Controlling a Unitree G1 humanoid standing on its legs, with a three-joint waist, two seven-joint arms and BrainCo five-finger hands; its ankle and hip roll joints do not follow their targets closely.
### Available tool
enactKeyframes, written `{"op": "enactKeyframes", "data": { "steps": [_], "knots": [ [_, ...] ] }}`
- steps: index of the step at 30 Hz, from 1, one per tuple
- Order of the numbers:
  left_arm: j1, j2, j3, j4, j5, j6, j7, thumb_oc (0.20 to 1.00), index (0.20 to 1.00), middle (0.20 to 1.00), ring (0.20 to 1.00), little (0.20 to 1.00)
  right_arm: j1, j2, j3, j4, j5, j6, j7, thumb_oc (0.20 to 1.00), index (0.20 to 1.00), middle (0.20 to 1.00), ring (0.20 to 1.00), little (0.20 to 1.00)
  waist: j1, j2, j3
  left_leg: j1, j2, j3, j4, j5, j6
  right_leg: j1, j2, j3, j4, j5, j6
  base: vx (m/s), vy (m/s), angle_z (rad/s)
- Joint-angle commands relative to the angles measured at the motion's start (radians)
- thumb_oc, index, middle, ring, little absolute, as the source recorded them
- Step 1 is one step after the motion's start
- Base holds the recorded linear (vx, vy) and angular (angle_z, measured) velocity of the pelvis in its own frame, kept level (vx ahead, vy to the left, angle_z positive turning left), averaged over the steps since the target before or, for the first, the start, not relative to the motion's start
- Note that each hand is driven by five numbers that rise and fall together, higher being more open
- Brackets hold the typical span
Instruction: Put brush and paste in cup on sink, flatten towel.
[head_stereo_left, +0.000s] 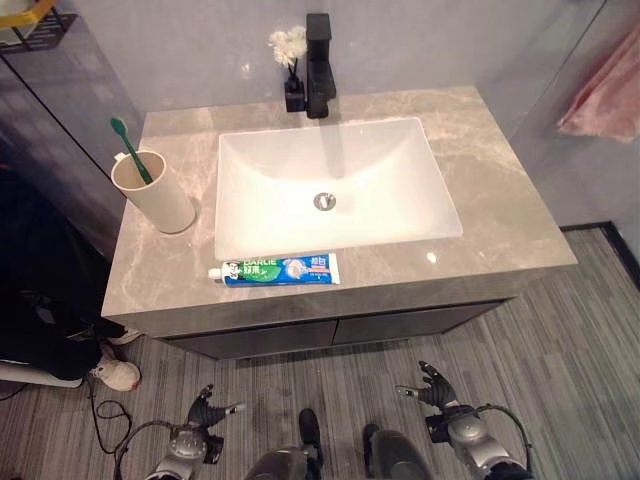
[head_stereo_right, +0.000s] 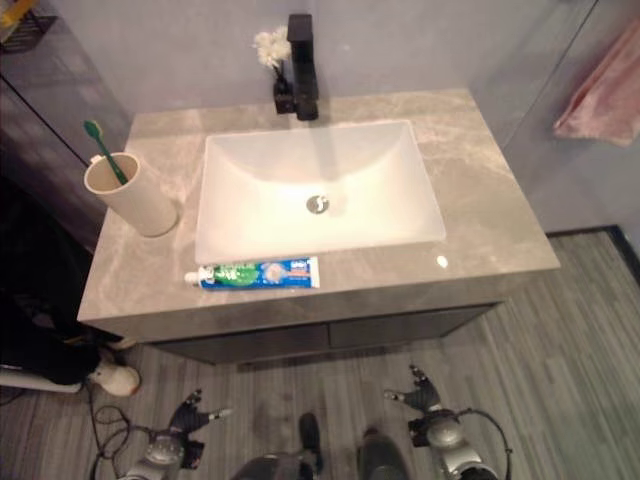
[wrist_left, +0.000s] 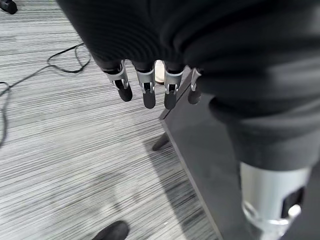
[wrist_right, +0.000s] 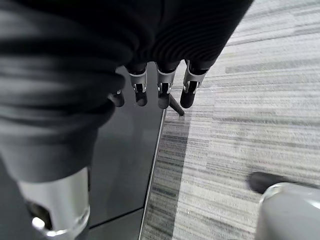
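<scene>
Green toothbrush (head_stereo_left: 130, 150), beige cup (head_stereo_left: 155, 192), blue-green toothpaste (head_stereo_left: 280, 269), grey-marbled counter (head_stereo_left: 500, 200).

Grey marbled surface (head_stereo_left: 500, 200) carries a beige cup (head_stereo_left: 158, 194) at its left, a toothpaste tube (head_stereo_left: 280, 269) along the front edge, and a small flower vase (head_stereo_left: 294, 93) beside the black tap (head_stereo_left: 320, 70).

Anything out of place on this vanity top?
The toothpaste tube lies flat on the counter's front edge instead of in the cup, which holds the green toothbrush. Nothing looks spilled or damaged.
</scene>
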Motion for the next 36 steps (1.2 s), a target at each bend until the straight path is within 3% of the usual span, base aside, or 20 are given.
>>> {"op": "enactKeyframes", "data": {
  "steps": [1, 6, 10, 13, 14, 16, 17, 21, 24, 28, 31, 36],
  "knots": [
    [-0.038, 0.02, -0.02, 0.003, 0.098, -0.033, 0.013, 1.0, 1.0, 1.0, 1.0, 1.0, -0.042, -0.049, 0.019, 0.045, -0.035, -0.022, -0.017, 1.0, 1.0, 1.0, 1.0, 1.0, 0.008, -0.018, -0.001, -0.059, 0.072, -0.029, 0.169, -0.058, -0.108, 0.047, -0.041, 0.01, -0.214, 0.247, 0.06, 0.09, -0.148, 0.2],
    [0.005, 0.045, -0.038, -0.069, 0.149, -0.058, 0.028, 1.0, 1.0, 1.0, 1.0, 1.0, -0.06, -0.083, -0.004, 0.166, -0.055, -0.021, -0.033, 1.0, 1.0, 1.0, 1.0, 1.0, 0.04, -0.017, -0.02, -0.056, 0.074, -0.078, 0.127, -0.032, -0.133, 0.108, -0.038, -0.041, -0.301, 0.25, 0.039, 0.06, -0.142, 0.7],
    [0.055, 0.115, -0.047, -0.227, 0.179, -0.083, 0.026, 1.0, 1.0, 1.0, 1.0, 1.0, -0.058, -0.092, -0.029, 0.246, -0.031, -0.016, -0.014, 1.0, 1.0, 1.0, 1.0, 1.0, 0.06, -0.009, -0.026, -0.059, 0.076, -0.113, 0.105, -0.014, -0.144, 0.13, -0.043, -0.08, -0.318, 0.243, 0.035, 0.02, -0.097, 0.38],
    [0.133, 0.23, -0.037, -0.425, 0.22, -0.111, 0.015, 1.0, 1.0, 1.0, 1.0, 1.0, -0.035, -0.103, -0.058, 0.296, -0.043, -0.013, -0.008, 1.0, 1.0, 1.0, 1.0, 1.0, 0.079, -0.001, -0.032, -0.058, 0.075, -0.137, 0.084, -0.003, -0.151, 0.148, -0.048, -0.107, -0.327, 0.237, 0.035, 0.05, -0.065, 0.48],
    [0.211, 0.336, -0.007, -0.571, 0.258, -0.145, 0.005, 1.0, 1.0, 1.0, 1.0, 1.0, -0.01, -0.113, -0.084, 0.33, -0.063, -0.008, -0.008, 1.0, 1.0, 1.0, 1.0, 1.0, 0.091, 0.008, -0.039, -0.05, 0.074, -0.146, 0.074, -0.001, -0.152, 0.16, -0.051, -0.12, -0.327, 0.232, 0.037, 0.06, -0.032, 0.14],
    [0.251, 0.386, 0.019, -0.635, 0.263, -0.15, -0.006, 1.0, 1.0, 1.0, 1.0, 1.0, 0.004, -0.113, -0.095, 0.336, -0.068, -0.008, -0.006, 1.0, 1.0, 1.0, 1.0, 1.0, 0.092, 0.008, -0.045, -0.043, 0.074, -0.148, 0.066, 0.0, -0.152, 0.167, -0.052, -0.122, -0.33, 0.231, 0.039, 0.07, -0.002, 0.16],
    [0.313, 0.468, 0.082, -0.736, 0.273, -0.163, -0.008, 1.0, 1.0, 1.0, 1.0, 1.0, 0.034, -0.107, -0.122, 0.371, -0.085, 0.0, -0.002, 1.0, 1.0, 1.0, 1.0, 1.0, 0.096, 0.014, -0.054, -0.027, 0.071, -0.15, 0.052, 0.0, -0.153, 0.182, -0.057, -0.128, -0.338, 0.229, 0.043, 0.11, 0.022, 0.19],
    [0.394, 0.57, 0.249, -0.9, 0.275, -0.179, 0.035, 1.0, 1.0, 1.0, 1.0, 1.0, 0.082, -0.089, -0.155, 0.401, -0.109, 0.017, 0.001, 1.0, 1.0, 1.0, 1.0, 1.0, 0.105, 0.023, -0.068, -0.007, 0.066, -0.153, 0.035, -0.002, -0.152, 0.204, -0.066, -0.137, -0.352, 0.23, 0.05, 0.07, 0.02, 0.05],
    [0.411, 0.569, 0.369, -0.974, 0.251, -0.18, 0.09, 1.0, 1.0, 1.0, 1.0, 1.0, 0.098, -0.063, -0.159, 0.413, -0.119, 0.032, 0.005, 1.0, 1.0, 1.0, 1.0, 1.0, 0.106, 0.021, -0.077, 0.003, 0.063, -0.154, 0.027, -0.006, -0.15, 0.211, -0.072, -0.137, -0.356, 0.23, 0.053, 0.03, 0.014, 0.01],
    [0.389, 0.536, 0.441, -1.032, 0.222, -0.185, 0.133, 1.0, 1.0, 1.0, 1.0, 1.0, 0.097, -0.048, -0.155, 0.423, -0.127, 0.045, 0.006, 1.0, 1.0, 1.0, 1.0, 1.0, 0.106, 0.017, -0.081, 0.009, 0.058, -0.149, 0.026, -0.015, -0.146, 0.214, -0.077, -0.129, -0.36, 0.234, 0.056, 0.01, 0.008, 0.0],
    [0.321, 0.476, 0.449, -1.071, 0.179, -0.19, 0.141, 1.0, 1.0, 1.0, 1.0, 1.0, 0.088, -0.039, -0.138, 0.405, -0.122, 0.048, 0.013, 1.0, 1.0, 1.0, 1.0, 1.0, 0.096, 0.013, -0.083, 0.015, 0.053, -0.138, 0.022, -0.023, -0.141, 0.213, -0.083, -0.115, -0.367, 0.24, 0.059, 0.01, 0.046, -0.01],
    [0.237, 0.481, 0.408, -1.096, 0.146, -0.202, 0.114, 1.0, 1.0, 1.0, 1.0, 1.0, 0.067, -0.047, -0.112, 0.348, -0.119, 0.041, 0.007, 1.0, 1.0, 1.0, 1.0, 1.0, 0.079, 0.014, -0.07, -0.002, 0.049, -0.112, 0.032, -0.03, -0.137, 0.179, -0.09, -0.082, -0.357, 0.254, 0.067, -0.04, 0.039, -0.19]
  ]
}}
